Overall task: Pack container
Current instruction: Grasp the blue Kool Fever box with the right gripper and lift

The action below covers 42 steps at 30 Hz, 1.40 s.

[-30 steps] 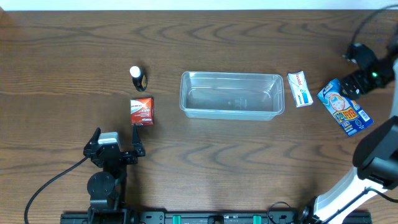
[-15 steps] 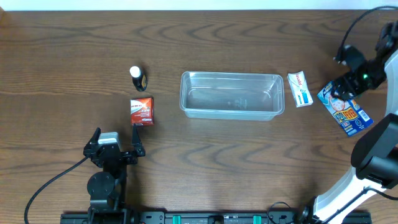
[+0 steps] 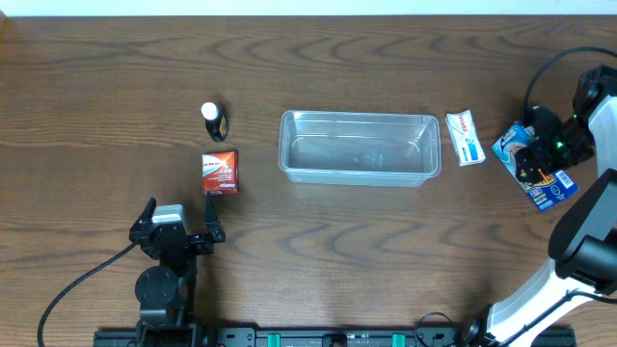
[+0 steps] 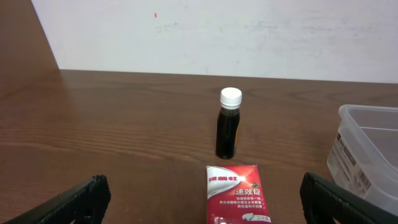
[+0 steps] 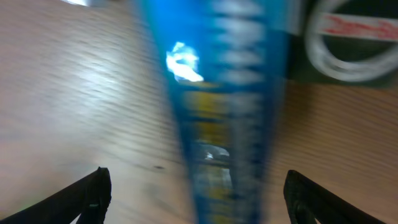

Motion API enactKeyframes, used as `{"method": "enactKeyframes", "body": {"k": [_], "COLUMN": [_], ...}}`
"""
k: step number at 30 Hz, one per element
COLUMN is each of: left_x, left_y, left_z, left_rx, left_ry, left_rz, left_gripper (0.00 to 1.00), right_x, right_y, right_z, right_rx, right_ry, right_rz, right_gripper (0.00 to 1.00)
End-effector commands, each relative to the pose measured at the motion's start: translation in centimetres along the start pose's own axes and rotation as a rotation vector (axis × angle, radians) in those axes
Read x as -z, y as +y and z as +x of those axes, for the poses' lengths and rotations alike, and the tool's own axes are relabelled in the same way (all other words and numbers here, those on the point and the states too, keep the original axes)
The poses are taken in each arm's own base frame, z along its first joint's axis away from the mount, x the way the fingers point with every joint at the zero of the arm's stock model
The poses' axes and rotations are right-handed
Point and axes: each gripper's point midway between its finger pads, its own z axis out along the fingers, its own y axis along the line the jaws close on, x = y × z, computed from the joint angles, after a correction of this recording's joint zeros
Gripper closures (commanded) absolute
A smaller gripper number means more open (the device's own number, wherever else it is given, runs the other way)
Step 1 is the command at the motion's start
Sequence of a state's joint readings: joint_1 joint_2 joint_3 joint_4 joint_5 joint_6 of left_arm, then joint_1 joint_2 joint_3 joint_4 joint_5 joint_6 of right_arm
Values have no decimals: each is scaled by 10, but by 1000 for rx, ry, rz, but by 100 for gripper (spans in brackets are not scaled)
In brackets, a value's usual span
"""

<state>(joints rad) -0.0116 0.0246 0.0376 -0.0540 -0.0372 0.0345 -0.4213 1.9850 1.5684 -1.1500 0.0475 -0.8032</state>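
Starts at far left with the left arm [image 3: 164, 260], low near the front edge of the desk [image 3: 96, 77], left jaws spread wide apart and clamped on nothing. Shows, just ahead of them, a small red box [image 3: 220, 172] [image 4: 237, 194], and beyond it a dark bottle [image 3: 212, 120] [image 4: 228, 124] with a white cap, upright, near the box but not touching. Leaves open desk between these two and the next thing.

Puts the container [image 3: 359, 154] [image 4: 367, 155] at mid-desk, long side running left to right, well apart from the red box. Sets a white packet [image 3: 465, 138] just beside its right end, a thin gap between, squarely between the tub and whatever lies further right.

Ends at the right with a blue packet [image 3: 551, 185] [image 5: 230, 124], flat and slanted on the desk, partly covered from above by the head of the right arm [image 3: 588, 241]. Shows the right jaws held apart in the wrist view, the packet running up between them, heavily blurred; cannot tell whether touching it.

Differs from a second ago only on the right: then hung beyond the packet's far corner, now sits over its upper half. Keeps bottle, red box, container, both packets and the left arm where they were.
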Motion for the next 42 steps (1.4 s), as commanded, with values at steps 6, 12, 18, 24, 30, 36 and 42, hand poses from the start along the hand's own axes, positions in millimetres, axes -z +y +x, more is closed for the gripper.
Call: {"method": "enactKeyframes", "body": {"k": [6,12,18,24,30,36,42], "left_x": [-3,-3,-3,-3,-3,-3,-3], "left_y": [4,4,4,4,4,4,4], "left_z": [20,20,20,20,20,20,20], "left_rx": [-19,-19,-19,-19,-19,-19,-19], "left_ry": [48,48,48,48,48,48,48], "left_rz": [-20,-20,-20,-20,-20,-20,-20], "left_gripper": [2,2,2,2,2,2,2], "right_x": [2,2,2,2,2,2,4], "right_y": [-16,-1,0,0,0,-2,-4], "right_z": [6,-10,-12,-12,-12,-11,-12], "right_rx": [-134,-133,-130,-131,-157,-157,-156], "right_ry": [19,-59,-67,-67,-67,-59,-64], "right_rz": [72,-17,-19,-19,-20,-9,-2], "right_gripper": [26,39,51,66,72,99,99]}}
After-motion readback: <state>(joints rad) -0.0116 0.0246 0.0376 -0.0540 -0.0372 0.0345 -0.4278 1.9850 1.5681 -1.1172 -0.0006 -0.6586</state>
